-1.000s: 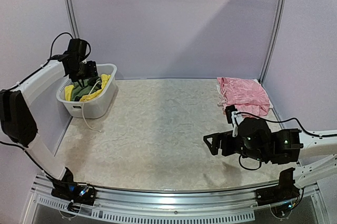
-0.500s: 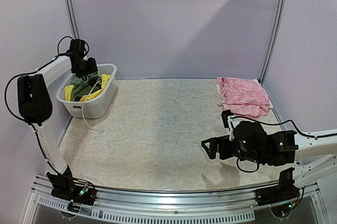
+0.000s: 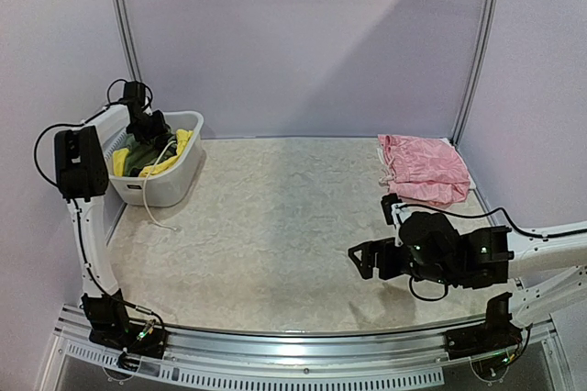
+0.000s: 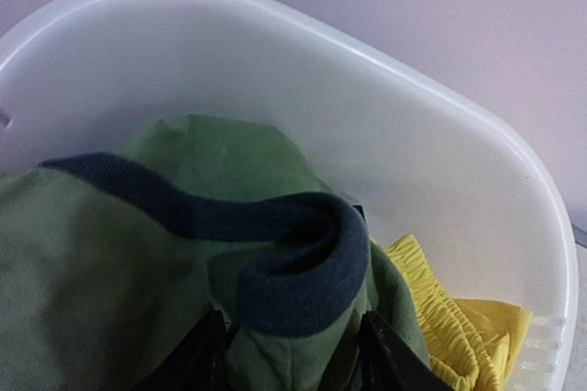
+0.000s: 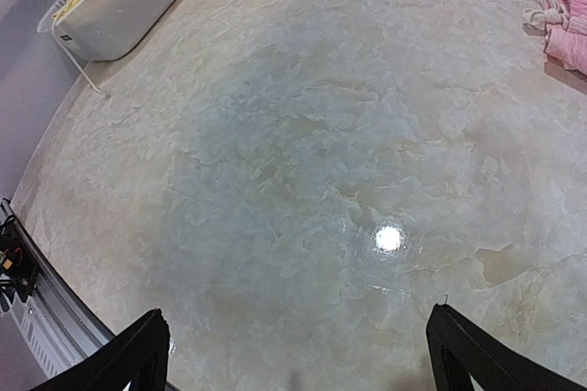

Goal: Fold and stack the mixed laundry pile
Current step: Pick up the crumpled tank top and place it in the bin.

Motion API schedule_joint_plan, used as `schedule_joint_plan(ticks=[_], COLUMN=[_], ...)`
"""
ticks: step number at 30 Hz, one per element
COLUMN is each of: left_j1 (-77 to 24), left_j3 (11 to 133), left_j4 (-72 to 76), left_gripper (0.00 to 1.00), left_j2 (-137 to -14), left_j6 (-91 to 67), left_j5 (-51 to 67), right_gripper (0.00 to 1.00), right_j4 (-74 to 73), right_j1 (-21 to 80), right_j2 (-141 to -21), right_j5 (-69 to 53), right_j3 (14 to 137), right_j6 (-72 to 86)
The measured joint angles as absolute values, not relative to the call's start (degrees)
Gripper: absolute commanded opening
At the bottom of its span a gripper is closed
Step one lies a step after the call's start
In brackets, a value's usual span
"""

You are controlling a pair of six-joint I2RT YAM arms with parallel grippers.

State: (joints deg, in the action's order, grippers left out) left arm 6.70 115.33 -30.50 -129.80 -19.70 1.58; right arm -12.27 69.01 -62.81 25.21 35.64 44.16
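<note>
Picking step: your left gripper (image 4: 292,336) straddles the tank top (image 4: 110,253) in the basket (image 4: 440,134), pinch unclear; right gripper (image 5: 295,318) spread. Next, lift it out.

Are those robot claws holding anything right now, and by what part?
The left gripper straddles a fold of the green top just below its dark blue trim; a firm clamp cannot be told. The right gripper is open, empty.

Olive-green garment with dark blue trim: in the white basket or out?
In. The olive-green garment sits inside the white plastic basket beside yellow fabric, left gripper straddling it.
</note>
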Motion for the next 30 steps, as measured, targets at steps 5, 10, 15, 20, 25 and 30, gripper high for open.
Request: schedule_joint_plan(ticks=[5, 10, 15, 20, 25, 30], left_j1=[6.7, 6.7, 6.5, 5.6, 4.2, 2.8], left_j3=[120.2, 121.9, 120.3, 115.3, 112.1, 108.9], left_j4=[-31.2, -31.0, -30.6, -30.1, -28.0, -26.0], left_gripper=[0.04, 0.00, 0.00, 0.00, 0.00, 0.00], left_j2=[-133.3, -134.3, -132.6, -125.0, -114.5, -105.5], left_j6=[-19.6, -20.0, -20.4, -21.3, -22.3, -23.5], left_j5=[4.1, 6.0, 6.7, 6.5, 6.0, 5.4], right_gripper=[0.99, 0.99, 0.99, 0.99, 0.99, 0.99], right_j4=[-12.6, -12.6, -12.7, -12.5, -12.4, -12.5], right_j1=[69.0, 69.0, 69.0, 69.0, 69.0, 69.0], right_j2=[-63.9, -63.9, -64.7, -65.8, -65.7, -65.2], right_j5=[25.3, 25.4, 25.6, 25.9, 25.9, 25.9], right_j3=[36.2, 36.4, 37.3, 37.9, 38.0, 38.1], right_j6=[44.2, 44.2, 44.1, 44.0, 43.8, 43.2])
